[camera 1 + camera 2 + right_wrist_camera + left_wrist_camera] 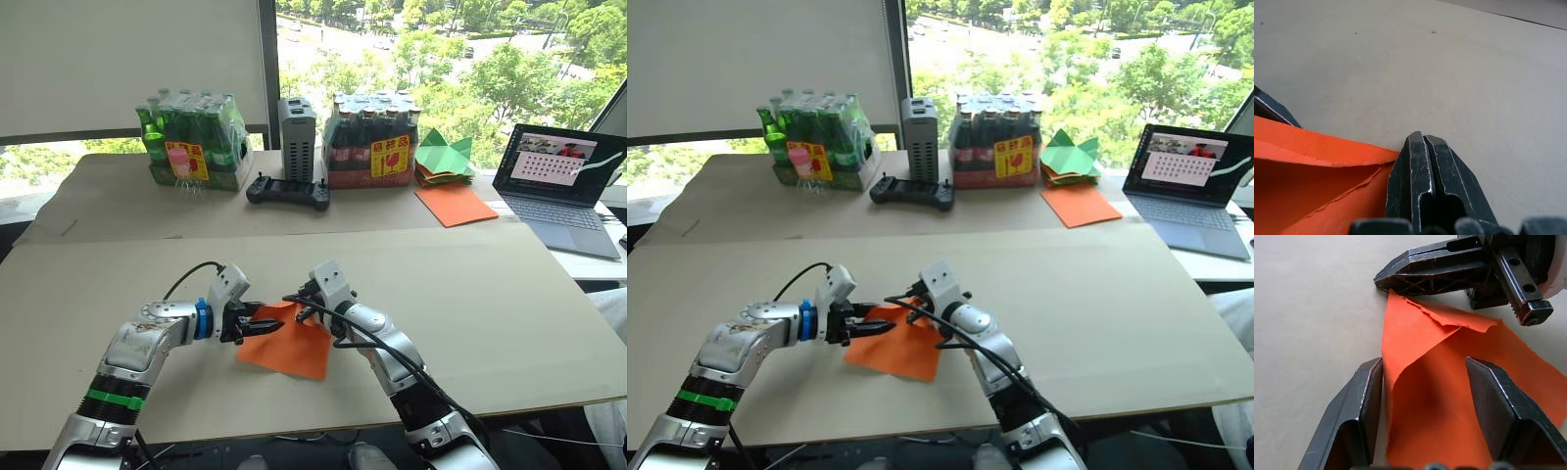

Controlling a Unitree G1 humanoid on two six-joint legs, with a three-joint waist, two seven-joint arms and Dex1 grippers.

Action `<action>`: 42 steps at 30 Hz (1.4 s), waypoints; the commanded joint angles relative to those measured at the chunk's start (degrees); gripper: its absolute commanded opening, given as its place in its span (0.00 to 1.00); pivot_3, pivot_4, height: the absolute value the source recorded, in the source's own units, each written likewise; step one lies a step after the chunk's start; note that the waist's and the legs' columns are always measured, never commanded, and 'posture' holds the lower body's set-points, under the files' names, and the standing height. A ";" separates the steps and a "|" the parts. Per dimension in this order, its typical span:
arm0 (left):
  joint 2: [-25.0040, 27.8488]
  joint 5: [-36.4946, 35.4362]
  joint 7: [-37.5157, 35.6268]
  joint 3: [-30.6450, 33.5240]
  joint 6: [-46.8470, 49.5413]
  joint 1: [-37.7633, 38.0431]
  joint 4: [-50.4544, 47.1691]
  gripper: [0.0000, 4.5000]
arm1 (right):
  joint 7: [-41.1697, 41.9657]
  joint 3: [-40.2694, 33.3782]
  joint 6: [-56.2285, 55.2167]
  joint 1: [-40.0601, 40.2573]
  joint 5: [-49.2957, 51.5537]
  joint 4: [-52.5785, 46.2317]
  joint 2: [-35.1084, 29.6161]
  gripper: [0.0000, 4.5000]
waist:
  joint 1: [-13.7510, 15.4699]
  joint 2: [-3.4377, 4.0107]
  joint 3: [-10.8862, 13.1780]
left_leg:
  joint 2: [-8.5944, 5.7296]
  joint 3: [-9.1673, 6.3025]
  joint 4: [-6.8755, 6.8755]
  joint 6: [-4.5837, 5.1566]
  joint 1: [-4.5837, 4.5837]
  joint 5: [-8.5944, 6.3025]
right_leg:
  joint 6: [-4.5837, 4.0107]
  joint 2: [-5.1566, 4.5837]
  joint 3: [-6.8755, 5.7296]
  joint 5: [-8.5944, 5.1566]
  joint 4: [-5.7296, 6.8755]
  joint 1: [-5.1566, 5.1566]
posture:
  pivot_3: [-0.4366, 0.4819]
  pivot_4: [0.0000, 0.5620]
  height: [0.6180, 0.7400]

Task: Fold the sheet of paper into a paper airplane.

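Note:
The sheet of paper is bright orange and lies on the tan table between my two grippers. One side of it is lifted into a loose fold with a rough, torn-looking edge. My left gripper is open, and its fingers straddle the raised left part of the sheet without clamping it. My right gripper is shut. Its closed tips rest on the table right at the sheet's far corner, touching the paper's edge.
At the back of the table stand two packs of bottles, a grey box and a black controller. Back right are green paper shapes, a bigger orange sheet and an open laptop.

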 commanded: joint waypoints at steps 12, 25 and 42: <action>0.85 1.28 -0.18 0.31 -1.83 0.80 -1.27 0.63 | 2.12 -4.92 -2.06 3.16 6.93 -13.31 -0.04 0.00 | 0.08 0.00 0.01 | 0.00 0.00 -0.01 0.00 -0.04 0.00 | 0.00 0.00 0.00 0.00 -0.01 -0.02 | 0.48 0.27 1.00; 0.66 1.53 -0.04 0.09 -2.15 0.01 -0.45 0.63 | 9.68 1.45 2.83 8.52 7.33 -16.36 -6.90 0.00 | 0.06 -0.01 0.01 | 0.01 0.01 -0.01 0.00 -0.02 0.00 | 0.01 0.02 0.00 -0.01 -0.02 -0.01 | 0.48 0.27 1.00; 0.41 1.36 0.28 -0.81 -1.97 0.07 -2.27 0.63 | 8.60 4.07 3.00 7.36 5.08 -13.32 -7.93 0.00 | 0.17 -0.01 0.01 | -0.01 0.01 -0.01 0.00 -0.03 0.00 | 0.01 0.00 0.00 -0.01 -0.05 0.00 | 0.48 0.27 1.00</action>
